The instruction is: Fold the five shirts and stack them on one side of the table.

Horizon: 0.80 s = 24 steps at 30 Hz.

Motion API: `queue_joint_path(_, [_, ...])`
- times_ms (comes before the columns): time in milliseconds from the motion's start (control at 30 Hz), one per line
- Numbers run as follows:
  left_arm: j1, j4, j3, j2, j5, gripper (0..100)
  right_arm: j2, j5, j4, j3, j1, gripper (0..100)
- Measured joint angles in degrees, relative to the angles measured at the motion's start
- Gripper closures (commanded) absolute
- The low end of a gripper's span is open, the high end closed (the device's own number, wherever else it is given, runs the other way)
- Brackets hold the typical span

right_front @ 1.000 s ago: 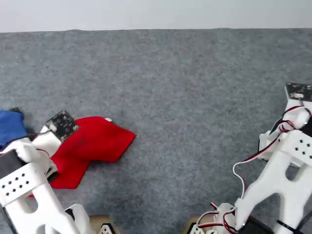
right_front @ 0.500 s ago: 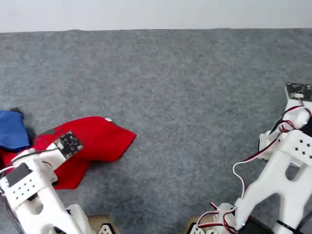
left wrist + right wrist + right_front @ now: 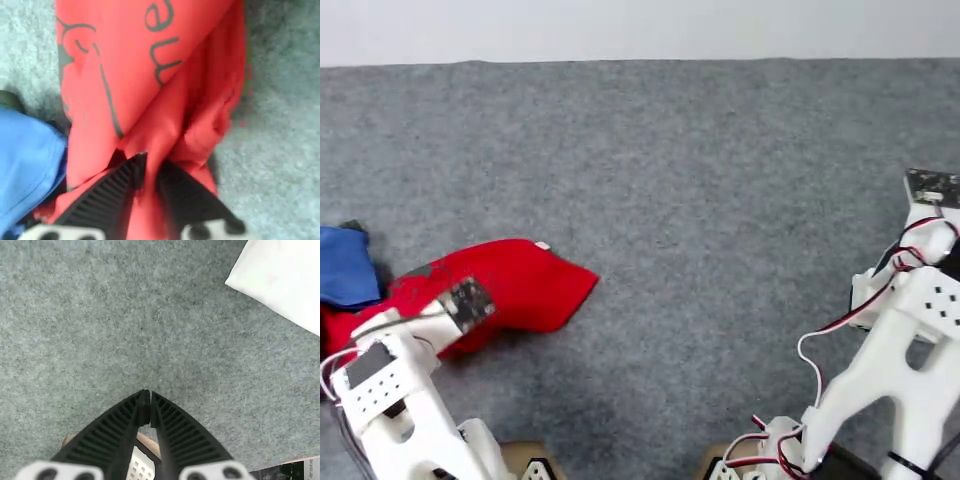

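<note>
A red shirt (image 3: 525, 282) with grey print lies bunched at the table's left on the grey mat (image 3: 720, 170). My left gripper (image 3: 149, 162) is shut on a fold of the red shirt (image 3: 150, 75), low over the cloth; its arm (image 3: 390, 375) stands at the front left. A blue shirt (image 3: 342, 266) lies at the far left edge, touching the red one, and the blue shirt (image 3: 25, 165) also appears beside the jaws. My right gripper (image 3: 150, 396) is shut on nothing, above bare mat at the right, on its arm (image 3: 910, 330).
A white flat thing (image 3: 282, 280), which I cannot identify, lies on the mat beyond the right gripper. The mat's middle and back stretch wide between the two arms. The table's back edge (image 3: 640, 60) meets a pale wall.
The left arm has lowered onto the red shirt. The red shirt's near flap has been pulled in, and its cloth now reaches further toward the blue shirt. The right arm is unmoved.
</note>
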Motion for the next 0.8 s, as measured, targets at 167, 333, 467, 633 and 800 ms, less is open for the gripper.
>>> queue_joint_path(167, [5.1,5.89,-10.99,0.0,13.01,100,0.0,-0.26,0.0,0.0,0.0,98.8])
queue_joint_path(333, [16.97,18.81,-26.73,0.0,32.18,100,0.0,-2.73,0.0,0.0,0.0,98.8])
queue_joint_path(467, [29.89,23.82,-36.84,-0.09,47.21,99,0.0,-2.99,0.0,0.0,0.0,98.8])
queue_joint_path(633, [46.95,24.0,-40.97,-0.09,57.32,99,0.0,-3.08,0.0,0.0,0.0,98.8])
queue_joint_path(800, [59.08,21.71,-43.25,5.54,63.3,99,0.0,-3.08,0.0,0.0,0.0,98.8])
